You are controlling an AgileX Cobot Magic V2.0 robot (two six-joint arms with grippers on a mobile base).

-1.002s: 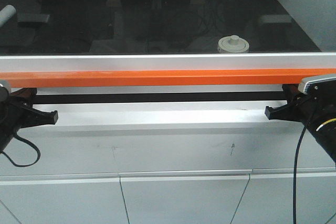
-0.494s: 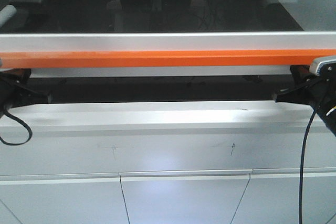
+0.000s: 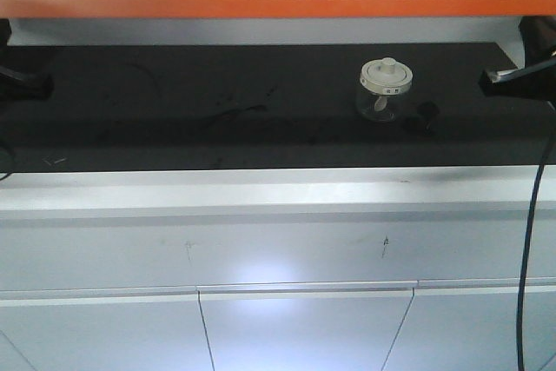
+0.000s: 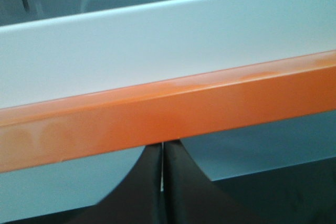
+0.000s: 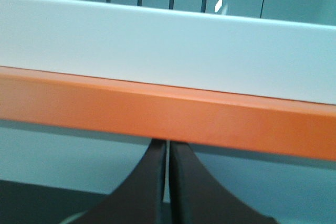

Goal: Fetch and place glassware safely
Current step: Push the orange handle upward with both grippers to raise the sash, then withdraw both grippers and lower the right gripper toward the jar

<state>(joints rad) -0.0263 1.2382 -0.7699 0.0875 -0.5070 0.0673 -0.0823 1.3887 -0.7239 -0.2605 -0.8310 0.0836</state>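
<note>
The glassware, a squat clear jar with a cream-white knobbed lid [image 3: 385,89], stands upright on the black work surface [image 3: 217,110], right of centre. An orange sash bar [image 3: 278,2] runs across the top of the front view. My left gripper [image 3: 35,84] is at the far left edge and my right gripper [image 3: 495,78] at the far right, both well apart from the jar. In the left wrist view the left gripper [image 4: 161,148] is shut, its tips meeting the underside of the orange bar [image 4: 168,108]. The right gripper [image 5: 168,145] is likewise shut under the bar [image 5: 168,114].
Dark smudges lie just right of the jar. A white ledge [image 3: 261,193] fronts the black surface, with grey cabinet drawers [image 3: 304,327] below. A black cable [image 3: 530,258] hangs down at the right.
The orange bar and its sash have gone up from mid-frame to the top edge. Both grippers rose with it. The jar now shows directly instead of behind the glass.
</note>
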